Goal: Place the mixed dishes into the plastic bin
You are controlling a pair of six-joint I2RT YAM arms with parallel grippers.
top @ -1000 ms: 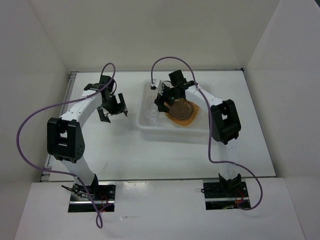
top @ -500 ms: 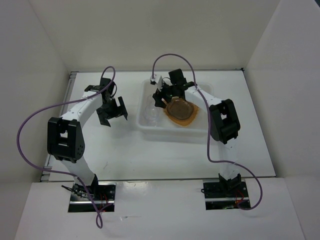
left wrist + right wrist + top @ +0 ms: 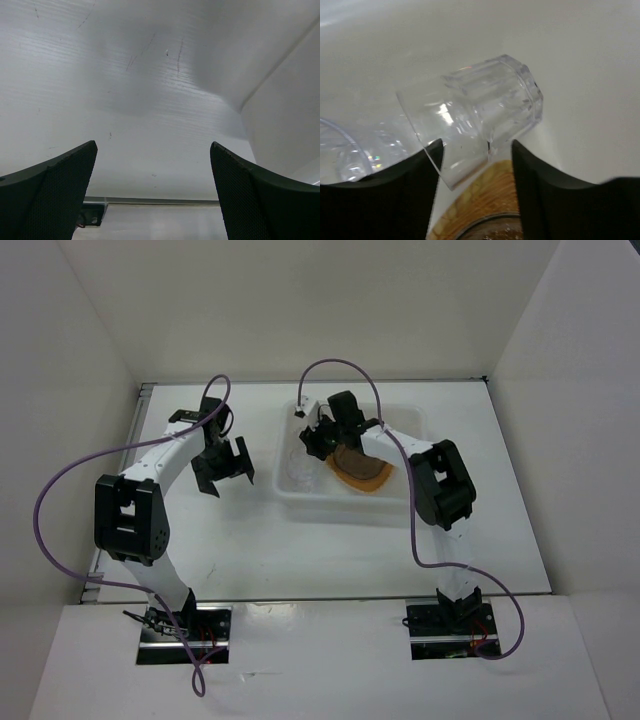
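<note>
Above the white table point(image 3: 300, 550), left pincer point(image 3: 152, 144) gapes; right pincer point(image 3: 476, 142) gapes inside plastic bin point(image 3: 330, 502).

Bright, even light from above washes the white table point(image 3: 250, 540), leaving only faint, soft shadows. A broad grey shadow crosses the left wrist view, where the left gripper point(image 3: 152, 145) fingers point(image 3: 55, 195) look sharp. In the right wrist view the clear glass cup point(image 3: 485, 110) shows small glints, its edges fairly sharp.

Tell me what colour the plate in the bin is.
The plate is orange; top external view shows best.
</note>
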